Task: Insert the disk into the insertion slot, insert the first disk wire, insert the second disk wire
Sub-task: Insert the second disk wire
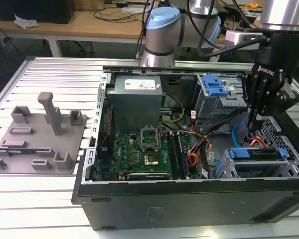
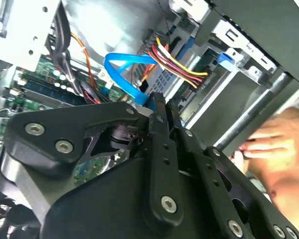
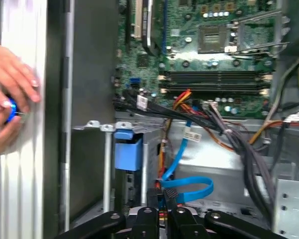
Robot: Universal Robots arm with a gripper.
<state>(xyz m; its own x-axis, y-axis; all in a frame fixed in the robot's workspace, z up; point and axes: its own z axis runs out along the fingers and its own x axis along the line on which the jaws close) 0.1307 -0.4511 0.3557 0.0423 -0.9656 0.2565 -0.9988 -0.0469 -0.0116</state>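
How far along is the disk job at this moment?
Done: the disk appears seated in the insertion slot. In hand: the gripper, jaws shut, holds the blue cable by its connector. Left: this wire looks not yet plugged in; the other I cannot tell.

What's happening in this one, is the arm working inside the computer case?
Yes. The gripper is lowered into the open computer case near the drive cage, its fingers closed together at the end of a flat blue cable. The disk, in its blue carrier, already sits in the insertion slot. A person's hand is at the table's edge outside the case, in both wrist views.
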